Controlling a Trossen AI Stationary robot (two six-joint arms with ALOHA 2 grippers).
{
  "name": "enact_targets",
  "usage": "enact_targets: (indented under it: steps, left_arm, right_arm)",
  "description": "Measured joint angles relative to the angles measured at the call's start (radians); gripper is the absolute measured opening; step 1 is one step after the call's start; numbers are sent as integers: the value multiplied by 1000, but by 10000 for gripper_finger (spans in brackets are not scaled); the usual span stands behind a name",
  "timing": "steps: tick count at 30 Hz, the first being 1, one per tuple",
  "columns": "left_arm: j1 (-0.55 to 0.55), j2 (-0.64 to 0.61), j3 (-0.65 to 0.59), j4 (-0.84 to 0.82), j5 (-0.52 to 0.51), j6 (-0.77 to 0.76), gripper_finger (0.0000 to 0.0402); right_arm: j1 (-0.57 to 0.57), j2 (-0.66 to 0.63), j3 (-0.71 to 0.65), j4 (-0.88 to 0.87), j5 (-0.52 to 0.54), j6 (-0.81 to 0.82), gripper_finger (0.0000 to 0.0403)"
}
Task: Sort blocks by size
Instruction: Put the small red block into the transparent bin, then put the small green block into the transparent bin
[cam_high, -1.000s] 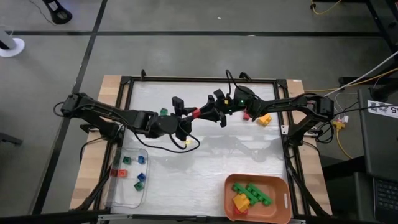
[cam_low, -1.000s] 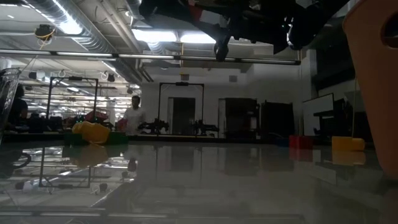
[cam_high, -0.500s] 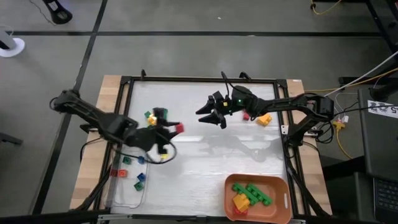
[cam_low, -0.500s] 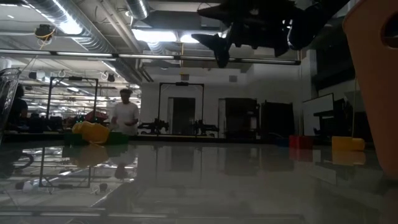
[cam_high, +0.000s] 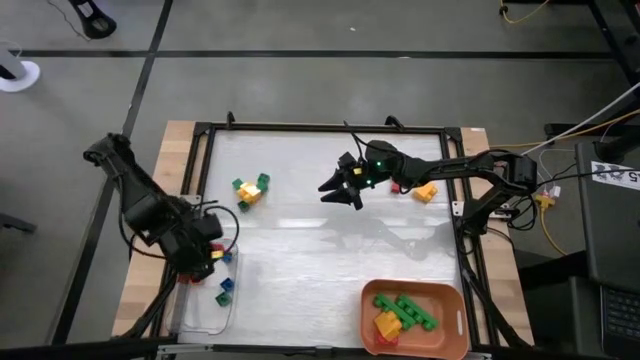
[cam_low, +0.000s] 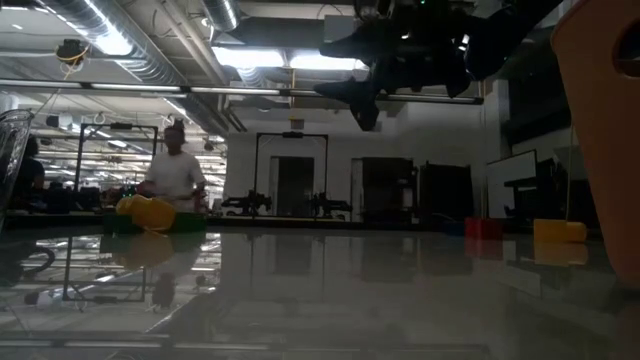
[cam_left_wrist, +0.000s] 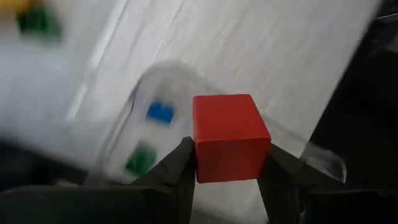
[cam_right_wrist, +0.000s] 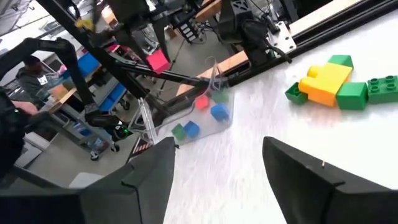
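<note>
My left gripper (cam_high: 204, 258) is shut on a small red cube (cam_left_wrist: 230, 138) above the clear tray (cam_high: 190, 312) at the table's near left; the tray holds several small cubes, among them a blue one (cam_left_wrist: 160, 112) and a green one (cam_left_wrist: 140, 160). My right gripper (cam_high: 336, 188) hovers open and empty over the table's far middle. A yellow and green brick cluster (cam_high: 250, 190) lies on the table to its left. A red brick (cam_high: 397, 187) and a yellow brick (cam_high: 426, 192) lie to its right. My left gripper pinches the red cube by two opposite side faces (cam_left_wrist: 198, 149) between its two fingers. The cube is lifted clear, above the clear tray. In the right wrist view the cube (cam_right_wrist: 158, 61) shows at the free ends of the fingers.
An orange tray (cam_high: 452, 300) at the near right holds green and yellow long bricks (cam_high: 405, 313). A black frame (cam_high: 200, 150) runs round the white table top. A person (cam_low: 172, 180) stands in the room far behind the table.
My left gripper has carried the red cube from the middle of the table, close to my right gripper, toward the table's left and near edges, and now holds it over the clear tray. My right gripper has stayed about where it was.
</note>
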Motion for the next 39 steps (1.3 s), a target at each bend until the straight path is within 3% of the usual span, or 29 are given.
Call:
enact_targets:
  steps: [4, 7, 14, 18, 21, 25, 28, 31, 39]
  left_arm:
    - [-48, 17, 0, -46, 70, -182, 129]
    - [-68, 31, 0, -49, 105, -231, 135]
    - [-71, 71, 0, -52, 106, -230, 182]
    - [-69, 95, 0, -52, 102, -146, 203]
    - [-69, 106, 0, -50, 66, -64, 208]
    - [-47, 108, 0, -51, -98, -14, 209]
    - [0, 109, 0, -58, -252, 26, 210]
    - [85, 109, 0, -62, -339, 102, 210]
    - [467, 109, 0, -7, -356, 369, 210]
  right_arm:
    - [0, 0, 0, 0, 0, 0, 239]
    - [0, 0, 0, 0, 0, 0, 239]
    - [0, 0, 0, -4, 0, 0, 239]
    - [0, 0, 0, -4, 0, 0, 239]
    - [0, 0, 0, -4, 0, 0, 239]
    - [0, 0, 0, -4, 0, 0, 239]
    - [0, 0, 0, -3, 0, 0, 239]
    - [0, 0, 0, -3, 0, 0, 239]
    - [0, 0, 0, -3, 1, 0, 239]
